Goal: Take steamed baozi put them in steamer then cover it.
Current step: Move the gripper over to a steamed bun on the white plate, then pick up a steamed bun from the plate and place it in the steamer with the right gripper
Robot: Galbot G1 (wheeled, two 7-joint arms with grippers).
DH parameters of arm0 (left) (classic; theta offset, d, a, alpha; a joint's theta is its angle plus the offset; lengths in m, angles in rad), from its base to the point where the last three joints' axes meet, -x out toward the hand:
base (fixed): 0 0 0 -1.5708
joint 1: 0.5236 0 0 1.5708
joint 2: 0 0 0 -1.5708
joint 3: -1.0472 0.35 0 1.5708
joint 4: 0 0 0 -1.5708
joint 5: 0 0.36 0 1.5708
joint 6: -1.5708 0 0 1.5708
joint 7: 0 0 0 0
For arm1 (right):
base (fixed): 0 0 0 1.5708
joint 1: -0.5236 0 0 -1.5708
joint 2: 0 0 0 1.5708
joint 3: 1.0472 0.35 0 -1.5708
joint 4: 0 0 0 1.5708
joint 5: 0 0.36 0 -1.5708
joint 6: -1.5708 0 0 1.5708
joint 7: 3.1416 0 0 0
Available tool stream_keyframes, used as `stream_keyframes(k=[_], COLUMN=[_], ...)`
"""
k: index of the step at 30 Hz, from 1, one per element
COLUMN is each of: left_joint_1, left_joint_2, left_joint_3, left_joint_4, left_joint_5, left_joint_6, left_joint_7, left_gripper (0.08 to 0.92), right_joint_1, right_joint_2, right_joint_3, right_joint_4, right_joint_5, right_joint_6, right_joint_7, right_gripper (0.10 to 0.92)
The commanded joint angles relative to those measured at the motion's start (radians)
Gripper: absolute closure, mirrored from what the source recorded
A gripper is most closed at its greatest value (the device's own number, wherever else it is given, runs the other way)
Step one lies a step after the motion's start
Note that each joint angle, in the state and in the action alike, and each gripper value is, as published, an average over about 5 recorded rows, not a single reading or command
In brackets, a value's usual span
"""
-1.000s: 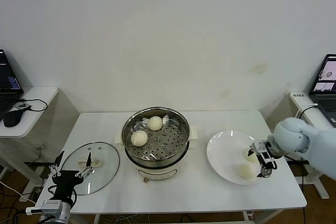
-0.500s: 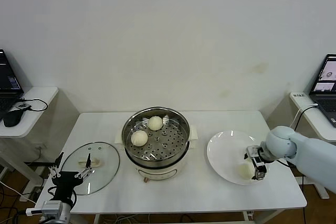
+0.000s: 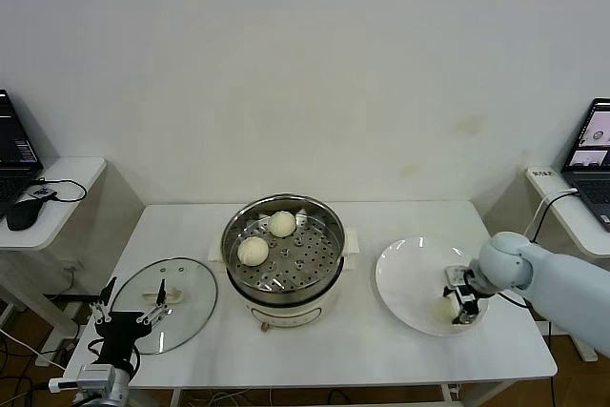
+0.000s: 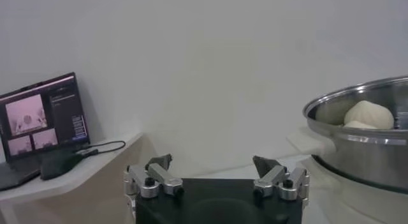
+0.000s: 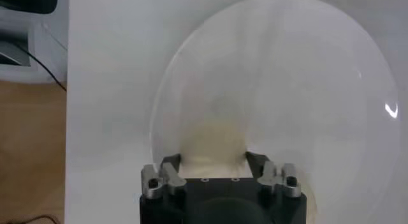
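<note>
The steamer (image 3: 326, 275) stands mid-table with two baozi on its tray, one at the back (image 3: 281, 223) and one at the left (image 3: 253, 251). The cover (image 3: 186, 316) lies flat on the table to the steamer's left. My right gripper (image 3: 458, 306) is down on the white plate (image 3: 405, 278), open, with its fingers on either side of a baozi (image 3: 444, 309). The right wrist view shows that baozi (image 5: 213, 141) between the fingers of the right gripper (image 5: 213, 159). Any other baozi on the plate is hidden. My left gripper (image 3: 125, 315) is parked, open and empty, at the front left.
In the left wrist view the left gripper (image 4: 213, 162) is open, with the steamer's rim (image 4: 357, 97) and a baozi (image 4: 368, 113) beyond it. Side tables with laptops stand at the far left (image 3: 19, 154) and far right (image 3: 591, 154).
My right gripper has moved left and down onto the plate, and now straddles the near baozi. The left arm has not moved.
</note>
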Motion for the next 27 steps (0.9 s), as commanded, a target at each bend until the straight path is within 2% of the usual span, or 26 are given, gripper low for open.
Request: stream_keyframes(k=[1,12,19,27], left_joint_1=[-0.001,-0.005,-0.01,-0.006], left_joint_2=[0.001,0.012,0.018,0.018], left_joint_3=[0.002,0.002,0.002,-0.01], left_joint_4=[-0.004,-0.014,-0.018,-0.018], left_joint_5=[0.001,-0.007,-0.009,-0.012], left_joint_6=[0.002,0.002,0.003,0.002], left_joint_7=[0.0,0.0,0.0,0.0], left_gripper=[0.177,0.177,0.177,0.177], right_joint_1=[0.084,0.503,0.731,0.796], right_joint_2=[0.005,0.04,0.217,0.435], right_joint_3=[-0.018,-0.147,-0.278,-0.324], right_joint_4=[0.003,0.027,0.018,0.012], right_joint_5=[0.021,0.208,0.299,0.391], right_joint_6=[-0.001,-0.01,-0.019,-0.015], right_joint_7=[-0.039,-0.093,-0.045,0.012], right_gripper=[0.416,0.416,0.414,0.408])
